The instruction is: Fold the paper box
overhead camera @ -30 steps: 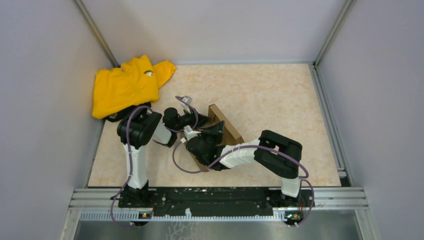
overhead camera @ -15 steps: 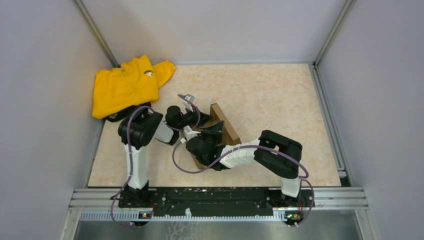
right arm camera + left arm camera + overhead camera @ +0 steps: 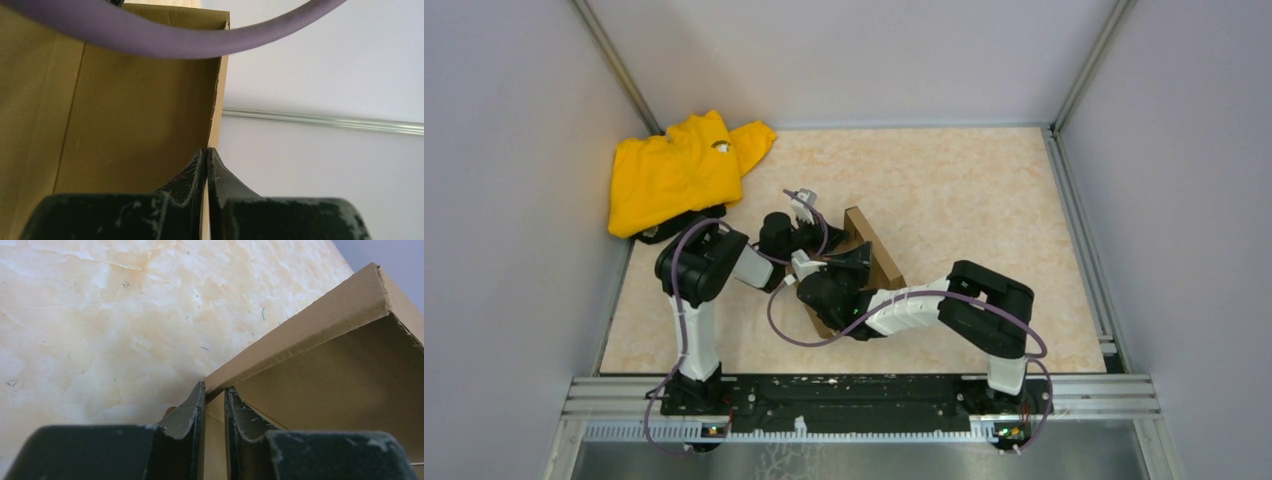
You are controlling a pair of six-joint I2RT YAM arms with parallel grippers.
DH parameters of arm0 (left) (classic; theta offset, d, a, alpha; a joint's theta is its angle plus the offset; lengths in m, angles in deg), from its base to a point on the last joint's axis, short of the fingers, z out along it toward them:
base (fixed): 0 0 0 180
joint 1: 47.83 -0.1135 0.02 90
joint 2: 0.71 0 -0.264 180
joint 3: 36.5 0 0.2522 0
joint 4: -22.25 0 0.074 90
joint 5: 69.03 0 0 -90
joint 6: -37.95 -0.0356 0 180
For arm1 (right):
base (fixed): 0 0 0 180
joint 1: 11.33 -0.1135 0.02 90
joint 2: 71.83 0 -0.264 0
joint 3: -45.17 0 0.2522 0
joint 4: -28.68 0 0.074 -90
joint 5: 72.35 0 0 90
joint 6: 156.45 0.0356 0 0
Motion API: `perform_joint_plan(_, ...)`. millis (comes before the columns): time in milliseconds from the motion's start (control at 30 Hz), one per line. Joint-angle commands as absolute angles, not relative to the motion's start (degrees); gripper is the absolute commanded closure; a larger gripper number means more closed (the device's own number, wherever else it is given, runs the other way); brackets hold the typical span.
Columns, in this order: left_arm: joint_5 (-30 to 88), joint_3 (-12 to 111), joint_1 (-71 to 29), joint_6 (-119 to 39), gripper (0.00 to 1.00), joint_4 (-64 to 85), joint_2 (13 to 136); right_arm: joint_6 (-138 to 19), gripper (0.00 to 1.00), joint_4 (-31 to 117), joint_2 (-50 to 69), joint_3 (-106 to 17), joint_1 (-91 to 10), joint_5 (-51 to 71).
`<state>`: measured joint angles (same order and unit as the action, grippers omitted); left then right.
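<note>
Plain brown cardboard die-cut paper box (image 3: 882, 258) sits left of centre on the beige marbled table (image 3: 984, 190). The left gripper (image 3: 215, 399) is nearly closed, pinching a wall rim; the right gripper (image 3: 206, 159) is clamped tight on a panel edge. Risk: opposing pulls could tear or buckle the cardboard, or a wall could slip free.

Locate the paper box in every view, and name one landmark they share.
Top external: paper box near the picture's centre.
Left wrist: paper box fills the right half.
Right wrist: paper box fills the left half.
Shared landmark: the grey enclosure wall.
</note>
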<state>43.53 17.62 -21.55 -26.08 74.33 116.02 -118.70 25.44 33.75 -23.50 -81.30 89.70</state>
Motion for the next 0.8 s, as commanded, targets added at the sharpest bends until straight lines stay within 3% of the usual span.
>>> perform_joint_plan(0,34.57,17.05,-20.38,-28.16,0.90,68.35,113.07,-111.00,1.00,31.49,30.79,-23.35,-81.99,85.14)
perform_joint_plan(767,19.72,20.00,-16.41,-34.57,0.91,55.00,109.53,-105.68,1.00,35.84,29.81,-23.07,-81.82,83.70)
